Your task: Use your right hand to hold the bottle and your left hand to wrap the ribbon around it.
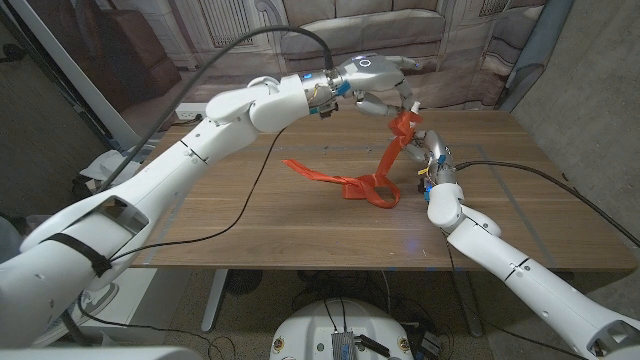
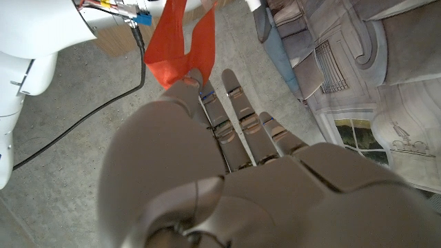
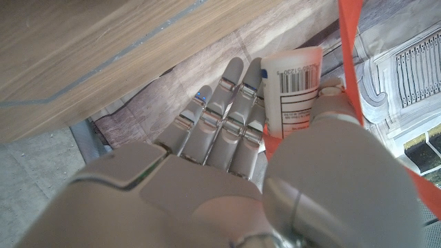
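Note:
A white bottle (image 3: 293,89) with a barcode label stands in my right hand (image 1: 432,160), gripped between its fingers (image 3: 227,117) and thumb near the table's right side. A red ribbon (image 1: 390,155) climbs from a loose heap on the table beside that hand up to my left hand (image 1: 372,82). The left hand hovers above and just behind the bottle and pinches the ribbon's upper end (image 2: 176,48). One strip of ribbon (image 3: 348,62) runs tight along the bottle's side, over my right thumb. The ribbon's free tail (image 1: 305,168) lies on the wood to the left. In the head view the ribbon hides most of the bottle.
The wooden table (image 1: 250,235) carries a thin black cable (image 1: 235,218) across its left half and another black cable (image 1: 520,170) by my right arm. A printed backdrop hangs just behind the far edge. My left arm (image 1: 200,135) spans the table's back left.

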